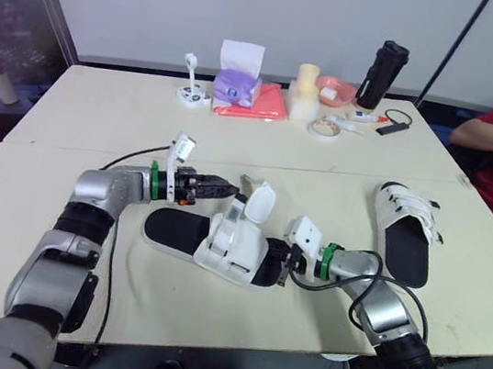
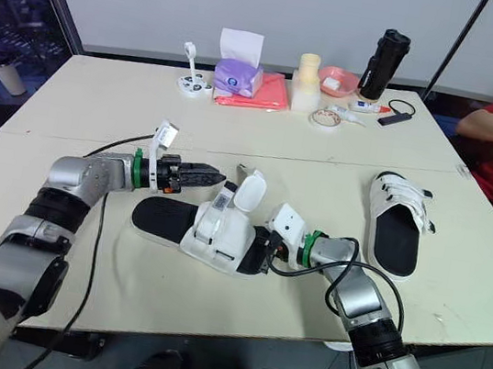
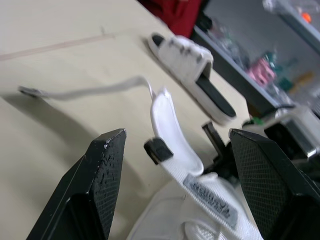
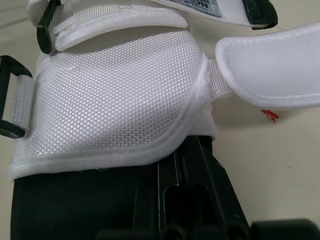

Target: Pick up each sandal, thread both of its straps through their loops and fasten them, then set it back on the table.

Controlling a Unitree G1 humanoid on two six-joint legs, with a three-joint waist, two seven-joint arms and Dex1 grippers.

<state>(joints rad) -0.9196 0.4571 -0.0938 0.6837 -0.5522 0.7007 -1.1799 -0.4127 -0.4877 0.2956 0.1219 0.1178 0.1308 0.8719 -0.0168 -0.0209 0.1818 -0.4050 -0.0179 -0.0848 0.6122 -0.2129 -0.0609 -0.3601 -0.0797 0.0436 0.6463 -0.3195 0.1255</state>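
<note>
Evidently the threading step is in hand on the near sandal, which lies on its sole at the middle of the table. Both its straps are unfastened: one flap stands upright, and a second rises beside it.

The left gripper hovers just beside the upright flap with its jaws released and wide apart. The left wrist view shows the flap between the two fingers, not yet pinched. The right gripper is pressed against the sandal's end at the sole; whether it is clamping the sole cannot be told.

The next move appears to call for closing on the flap tip and steering it to a black loop on the upper's side, with the sandal held steady.

The second sandal lies well apart to the right. Straps cross its upper and look fastened. The sandal's far side and the loop openings are hidden behind the upper.
</note>
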